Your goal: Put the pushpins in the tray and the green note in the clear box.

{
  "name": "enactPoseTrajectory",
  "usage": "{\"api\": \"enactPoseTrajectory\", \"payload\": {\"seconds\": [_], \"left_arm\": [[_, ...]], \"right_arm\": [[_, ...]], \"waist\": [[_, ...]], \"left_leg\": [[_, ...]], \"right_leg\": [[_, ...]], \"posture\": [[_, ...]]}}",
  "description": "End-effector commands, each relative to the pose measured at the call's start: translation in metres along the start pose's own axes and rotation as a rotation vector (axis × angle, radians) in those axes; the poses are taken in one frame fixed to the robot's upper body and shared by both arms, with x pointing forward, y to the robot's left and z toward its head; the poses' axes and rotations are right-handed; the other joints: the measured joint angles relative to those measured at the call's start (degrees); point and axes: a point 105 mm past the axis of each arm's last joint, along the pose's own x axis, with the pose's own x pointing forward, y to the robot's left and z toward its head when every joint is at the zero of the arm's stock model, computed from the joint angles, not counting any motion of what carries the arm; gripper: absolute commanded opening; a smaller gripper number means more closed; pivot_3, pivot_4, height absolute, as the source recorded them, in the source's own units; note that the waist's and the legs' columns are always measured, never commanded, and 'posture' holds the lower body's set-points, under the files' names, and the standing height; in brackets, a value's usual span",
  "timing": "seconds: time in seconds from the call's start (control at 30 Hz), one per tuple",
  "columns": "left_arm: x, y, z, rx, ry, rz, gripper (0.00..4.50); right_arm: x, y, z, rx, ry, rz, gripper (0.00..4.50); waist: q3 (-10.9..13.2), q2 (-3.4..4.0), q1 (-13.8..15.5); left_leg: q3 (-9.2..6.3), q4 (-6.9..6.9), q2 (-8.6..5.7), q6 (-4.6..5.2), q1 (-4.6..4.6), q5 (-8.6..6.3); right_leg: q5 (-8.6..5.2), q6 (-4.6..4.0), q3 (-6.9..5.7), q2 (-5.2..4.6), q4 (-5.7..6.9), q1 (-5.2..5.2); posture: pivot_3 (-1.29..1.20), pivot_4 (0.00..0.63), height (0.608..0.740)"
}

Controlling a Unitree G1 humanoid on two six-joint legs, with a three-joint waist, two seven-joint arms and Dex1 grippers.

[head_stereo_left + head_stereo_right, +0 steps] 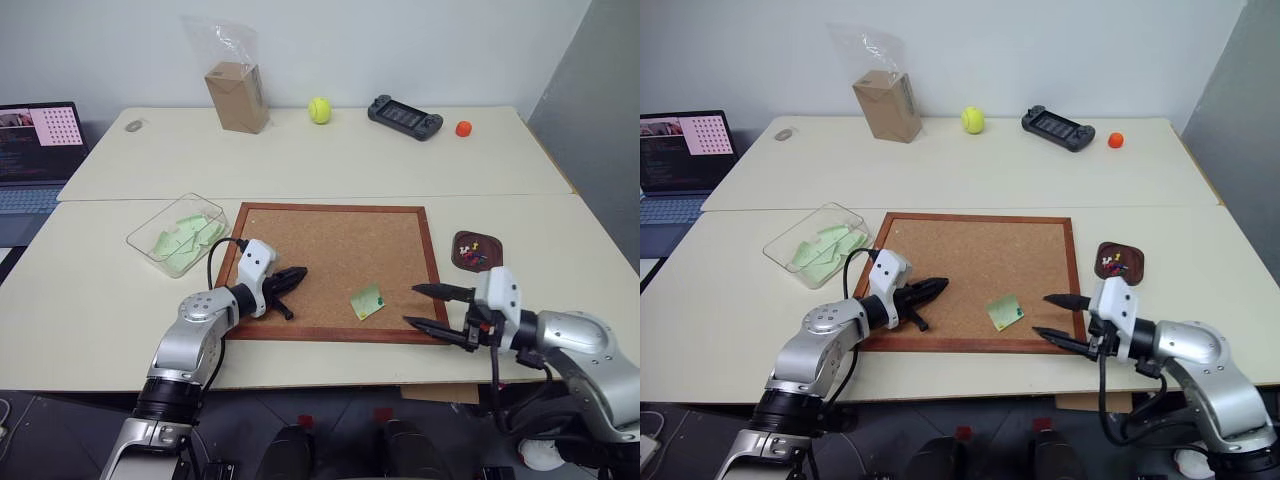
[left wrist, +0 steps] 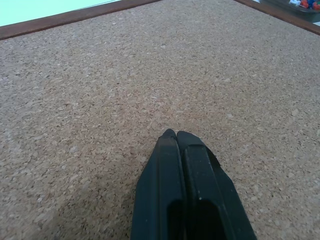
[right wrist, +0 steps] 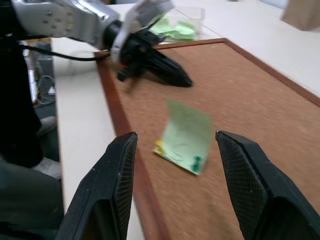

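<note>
A pale green note point(image 1: 367, 301) lies on the corkboard point(image 1: 340, 250), near its front right part, one edge lifted. A green pushpin point(image 3: 196, 161) and a yellowish one point(image 3: 159, 146) sit at its lower corners. My right gripper point(image 1: 410, 305) is open just right of the note, raised higher than it and pointing at it; the note lies ahead between its fingers point(image 3: 122, 165). My left gripper point(image 1: 300, 272) is shut and holds nothing, low over the board's left part. The dark reddish tray point(image 1: 494, 242) right of the board holds coloured pushpins point(image 1: 1114, 264). Left of the board, the clear box point(image 1: 145, 240) contains several green notes.
At the table's back stand a cardboard box in a clear bag point(image 1: 238, 95), a tennis ball point(image 1: 319, 110), a dark game console point(image 1: 404, 117) and a small orange object point(image 1: 463, 128). An open laptop point(image 1: 38, 150) sits at the far left.
</note>
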Motion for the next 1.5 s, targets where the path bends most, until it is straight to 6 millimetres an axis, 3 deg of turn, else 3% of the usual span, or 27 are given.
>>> {"api": "enactPoseTrajectory", "payload": {"seconds": [0.03,0.37,1.07,1.2,1.5], "left_arm": [[0.000,0.001,-0.018,-0.017,0.073,0.014,0.00],[-0.003,0.001,-0.018,-0.006,0.077,0.017,0.00],[-0.007,0.000,-0.020,-0.001,0.080,0.029,0.00],[-0.009,0.000,-0.020,-0.001,0.080,0.031,0.00],[-0.008,-0.001,-0.019,-0.002,0.076,0.028,0.00]], "right_arm": [[0.012,-0.007,-0.002,-0.034,-0.014,-0.002,2.65],[0.033,-0.018,-0.022,-0.014,0.014,-0.001,2.65],[0.061,-0.028,-0.036,0.050,0.040,0.001,2.65],[0.059,-0.028,-0.041,0.064,0.051,0.000,2.03],[0.057,-0.033,-0.044,0.054,0.067,-0.016,0.21]], "waist": [[0.0,0.00,0.0],[0.0,-0.03,0.0],[0.0,-0.03,-0.1],[0.0,-0.02,-0.1],[0.0,-0.02,-0.2]], "left_leg": [[-0.01,0.00,-0.01,0.00,0.00,0.00],[-0.02,-0.02,0.01,0.00,0.00,0.00],[-0.03,-0.04,0.01,-0.01,-0.01,-0.01],[-0.02,-0.04,0.02,-0.01,-0.01,-0.01],[-0.02,-0.06,0.01,-0.01,-0.01,-0.01]], "right_leg": [[0.00,0.00,-0.01,0.00,0.00,0.00],[0.03,-0.07,-0.01,-0.07,-0.01,-0.02],[0.11,-0.20,-0.03,-0.07,0.01,-0.05],[0.12,-0.22,-0.02,-0.07,0.01,-0.05],[0.12,-0.22,-0.02,-0.08,0.01,-0.06]], "posture": [[0.00,0.150,0.740],[0.00,0.150,0.740],[0.00,0.150,0.740],[0.00,0.150,0.740],[0.00,0.150,0.740]]}}
